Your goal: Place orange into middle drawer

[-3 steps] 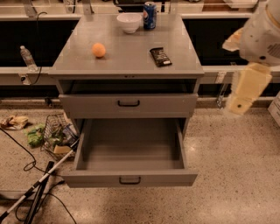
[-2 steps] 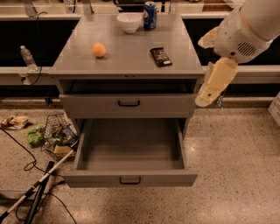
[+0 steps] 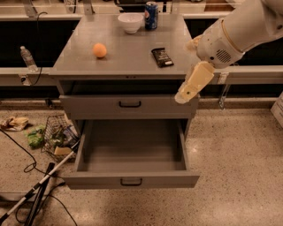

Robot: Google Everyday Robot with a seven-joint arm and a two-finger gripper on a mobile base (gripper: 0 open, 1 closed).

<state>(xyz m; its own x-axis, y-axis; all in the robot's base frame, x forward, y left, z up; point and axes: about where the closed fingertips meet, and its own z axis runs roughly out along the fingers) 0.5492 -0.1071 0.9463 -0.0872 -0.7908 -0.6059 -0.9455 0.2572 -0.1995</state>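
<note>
The orange sits on the left part of the grey cabinet top, in the open. The middle drawer is pulled out wide and holds nothing; its black handle faces front. The top drawer above it is nearly pushed in. My gripper hangs from the white arm at the cabinet's right front corner, pointing down and left, level with the top drawer's front. It is far right of the orange and holds nothing that shows.
A dark snack packet, a white bowl and a blue can stand on the cabinet top. A wire basket with litter, cables and a white stick lie on the floor at left. A water bottle stands on the left ledge.
The arm and gripper have swung left from the far right to the cabinet's right front corner. The orange and drawers have not moved.
</note>
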